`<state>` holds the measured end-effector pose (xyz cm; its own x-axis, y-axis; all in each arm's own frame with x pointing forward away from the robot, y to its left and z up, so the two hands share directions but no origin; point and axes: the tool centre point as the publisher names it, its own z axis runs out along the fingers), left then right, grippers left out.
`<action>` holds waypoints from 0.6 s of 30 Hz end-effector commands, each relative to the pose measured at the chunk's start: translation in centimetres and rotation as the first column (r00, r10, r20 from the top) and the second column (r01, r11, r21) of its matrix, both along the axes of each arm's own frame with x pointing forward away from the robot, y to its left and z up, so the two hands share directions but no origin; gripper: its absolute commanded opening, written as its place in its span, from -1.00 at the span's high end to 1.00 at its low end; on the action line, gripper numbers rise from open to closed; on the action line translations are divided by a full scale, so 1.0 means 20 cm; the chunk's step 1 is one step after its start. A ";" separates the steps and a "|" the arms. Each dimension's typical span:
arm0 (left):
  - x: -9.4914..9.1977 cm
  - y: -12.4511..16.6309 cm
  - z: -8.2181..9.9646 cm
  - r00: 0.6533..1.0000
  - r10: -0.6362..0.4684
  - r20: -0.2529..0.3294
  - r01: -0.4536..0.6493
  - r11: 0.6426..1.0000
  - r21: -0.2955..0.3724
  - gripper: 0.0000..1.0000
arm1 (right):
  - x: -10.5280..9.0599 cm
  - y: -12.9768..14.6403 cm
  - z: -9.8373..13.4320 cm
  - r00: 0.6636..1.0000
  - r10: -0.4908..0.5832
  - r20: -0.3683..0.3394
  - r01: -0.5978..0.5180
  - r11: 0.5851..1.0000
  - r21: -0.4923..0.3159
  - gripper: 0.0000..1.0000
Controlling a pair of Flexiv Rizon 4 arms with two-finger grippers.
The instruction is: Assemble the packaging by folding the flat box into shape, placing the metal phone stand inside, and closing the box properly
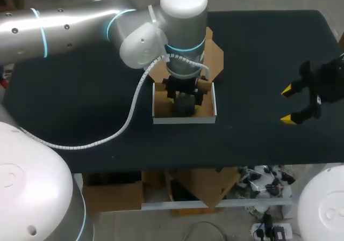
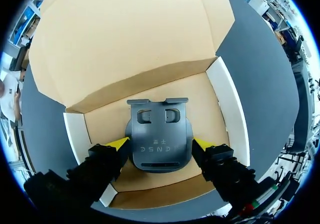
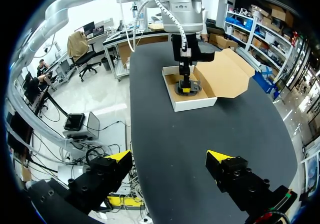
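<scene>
Both fingers [image 2: 119, 144] of the left hand [image 2: 161, 142] pinch the phone stand [image 2: 160, 129] inside the box [image 2: 232, 109]

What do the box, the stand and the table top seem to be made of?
Box: matte cardboard, brown inside and white outside, with folded creases and flaps.
Stand: probably metal, dark grey with a smooth satin finish and clean cut-outs; coated plastic cannot be excluded.
Table: covered with a dark, matte sheet, maybe fabric or rubber.
</scene>
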<state>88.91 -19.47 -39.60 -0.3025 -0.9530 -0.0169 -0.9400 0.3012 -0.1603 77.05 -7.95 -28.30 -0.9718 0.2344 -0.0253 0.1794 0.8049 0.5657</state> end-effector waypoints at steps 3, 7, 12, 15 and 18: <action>0.00 -0.01 0.00 1.000 0.006 0.002 -0.006 1.000 0.008 -1.00 | 0.00 0.00 0.00 1.000 0.001 0.002 -0.001 1.000 0.003 -1.00; -0.01 -0.01 0.01 1.000 0.022 0.001 -0.022 1.000 0.007 -1.00 | 0.00 0.00 0.00 1.000 0.001 0.002 -0.001 1.000 0.003 -1.00; -0.03 -0.02 0.03 0.996 0.086 -0.014 -0.086 0.996 0.014 -1.00 | 0.00 0.00 0.00 1.000 0.001 0.002 -0.001 1.000 0.003 -1.00; -0.04 -0.02 0.04 0.992 0.123 -0.022 -0.122 0.992 0.021 -1.00 | 0.00 0.00 0.00 1.000 0.001 0.002 -0.001 1.000 0.003 -1.00; -0.05 -0.04 0.04 0.988 0.151 -0.031 -0.150 0.988 0.027 -1.00 | 0.00 0.00 0.00 1.000 0.001 0.002 -0.001 1.000 0.003 -1.00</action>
<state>87.86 -19.54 -38.93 -0.1664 -0.9859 -0.0163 -0.9776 0.1671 -0.1277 77.03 -7.95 -28.28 -0.9718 0.2343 -0.0257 0.1790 0.8046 0.5663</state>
